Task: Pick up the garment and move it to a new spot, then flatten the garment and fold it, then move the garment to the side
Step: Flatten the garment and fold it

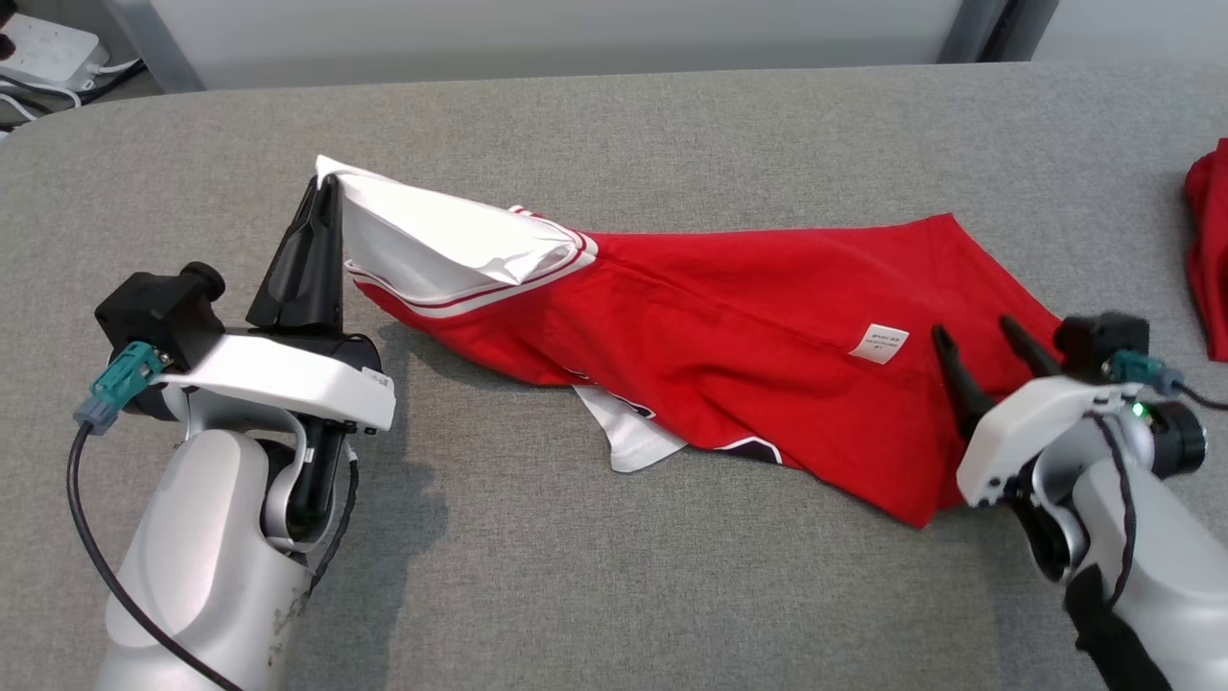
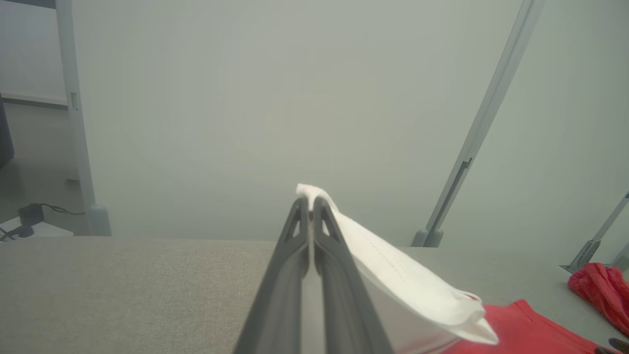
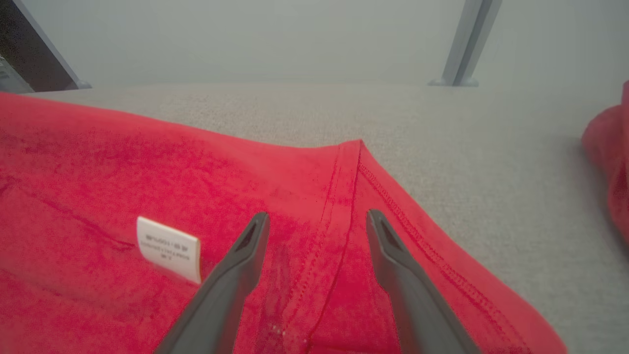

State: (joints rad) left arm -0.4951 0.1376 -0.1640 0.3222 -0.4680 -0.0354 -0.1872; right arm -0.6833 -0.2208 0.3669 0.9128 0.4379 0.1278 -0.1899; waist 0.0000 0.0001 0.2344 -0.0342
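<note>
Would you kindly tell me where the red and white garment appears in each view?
Head view: the garment spreads across the middle.
Left wrist view: lower right, white sleeve pinched in the shut left tool.
Right wrist view: lower left and centre, under the open right tool.
Shared landmark: the other red cloth at each view's right edge.

free: table (image 1: 595, 595) front strip | blocked: garment (image 1: 729, 326) mid-table — red cloth (image 1: 1211, 250) far right

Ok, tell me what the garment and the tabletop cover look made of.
The garment: soft knit fabric, matte red with a white part, likely cotton or polyester; it drapes, creases, and shows stitched hems. The tabletop cover: grey woven or felt-like textile, matte, with a fine speckled weave.
</note>
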